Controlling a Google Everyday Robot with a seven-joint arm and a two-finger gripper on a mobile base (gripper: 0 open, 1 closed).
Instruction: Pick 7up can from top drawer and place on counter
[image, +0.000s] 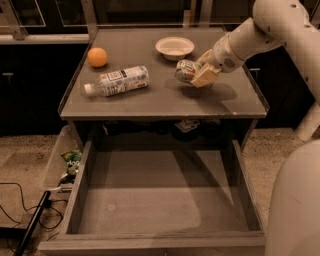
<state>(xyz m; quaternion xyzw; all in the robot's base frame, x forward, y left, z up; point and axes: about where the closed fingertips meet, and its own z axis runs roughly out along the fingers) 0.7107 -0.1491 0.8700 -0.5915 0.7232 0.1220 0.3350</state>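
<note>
- So, top drawer (150, 200) pulled open at 6 o'clock, below the counter (150, 102).
- Plastic bottle (119, 81) lying flat at the counter's 9 o'clock.
- White bowl (174, 47) at 12 o'clock.
- Gripper (199, 75) at the counter's 2 o'clock, fingers clamped on the 7up can (184, 70).
- Can tilted sideways over the counter, near the bowl's 5 o'clock.
- Orange (97, 57) at 10 o'clock.

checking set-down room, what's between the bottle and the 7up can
Only bare counter between the bottle and the 7up can, in the camera view; the gripper holds the can beside the bowl.
</note>
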